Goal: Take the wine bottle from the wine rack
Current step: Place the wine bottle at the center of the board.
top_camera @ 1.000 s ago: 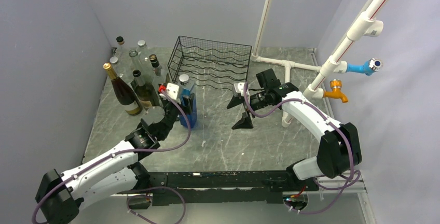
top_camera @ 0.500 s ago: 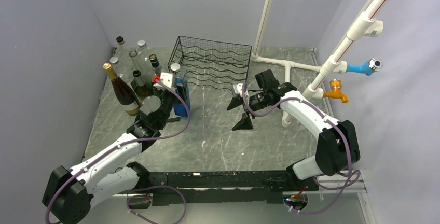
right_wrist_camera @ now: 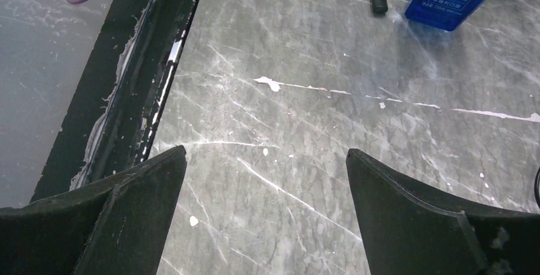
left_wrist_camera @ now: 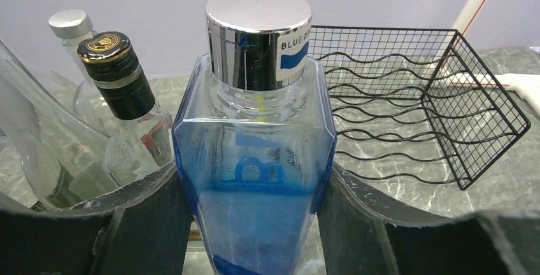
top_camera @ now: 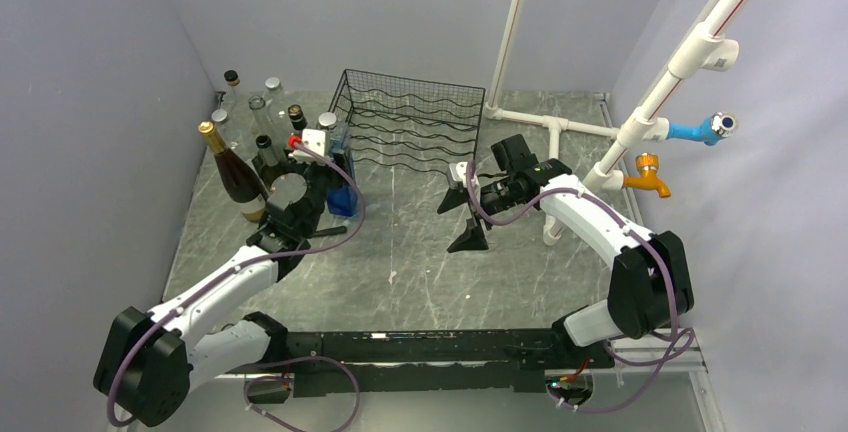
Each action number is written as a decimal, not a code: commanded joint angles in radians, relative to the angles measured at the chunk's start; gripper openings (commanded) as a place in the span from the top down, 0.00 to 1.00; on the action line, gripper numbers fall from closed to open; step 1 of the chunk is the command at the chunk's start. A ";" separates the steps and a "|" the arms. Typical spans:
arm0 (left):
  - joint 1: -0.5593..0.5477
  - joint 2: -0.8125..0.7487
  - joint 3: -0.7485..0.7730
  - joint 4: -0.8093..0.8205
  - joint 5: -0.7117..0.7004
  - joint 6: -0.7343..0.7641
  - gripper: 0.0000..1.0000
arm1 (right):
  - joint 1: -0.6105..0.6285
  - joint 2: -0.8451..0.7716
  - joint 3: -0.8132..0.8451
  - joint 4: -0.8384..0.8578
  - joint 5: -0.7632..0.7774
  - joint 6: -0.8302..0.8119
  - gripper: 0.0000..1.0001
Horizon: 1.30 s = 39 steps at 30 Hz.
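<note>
The blue-tinted square glass bottle with a shiny silver cap (top_camera: 338, 174) stands upright, its long axis vertical and the cap pointing up. It sits in the upper left-centre of the top view, outside and just beside the left near corner of the black wire-mesh rack with wavy wire rows (top_camera: 340, 107). The left gripper (left_wrist_camera: 255, 224) clamps it, one dark finger pressed against each side of the body. A cluster of clear and dark glass bottles (top_camera: 250, 152) stands close on its left. In the left wrist view the bottle's base is cut off by the lower edge and its printed label reads only partly. From above, the wrist covers much of the body. Whether the base touches the grey marbled tabletop (top_camera: 420, 262) cannot be told. The right gripper (right_wrist_camera: 264, 224) hangs over bare tabletop at frame centre, jaws spread wide and holding nothing.
</note>
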 commanded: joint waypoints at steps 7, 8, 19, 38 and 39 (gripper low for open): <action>0.007 -0.027 0.012 0.242 0.011 -0.004 0.88 | -0.004 0.018 0.009 -0.010 -0.035 -0.038 0.00; 0.008 -0.030 0.010 0.236 0.010 -0.008 0.85 | -0.004 0.018 0.009 -0.010 -0.036 -0.036 0.00; 0.008 -0.063 -0.013 0.191 -0.003 -0.010 0.55 | -0.004 0.020 0.010 -0.010 -0.034 -0.035 0.00; 0.007 -0.169 0.055 -0.062 0.022 -0.068 0.13 | -0.004 0.003 0.017 -0.035 -0.009 -0.056 0.00; 0.008 -0.181 0.062 -0.083 0.029 -0.072 0.12 | -0.004 0.001 0.017 -0.038 -0.007 -0.056 0.00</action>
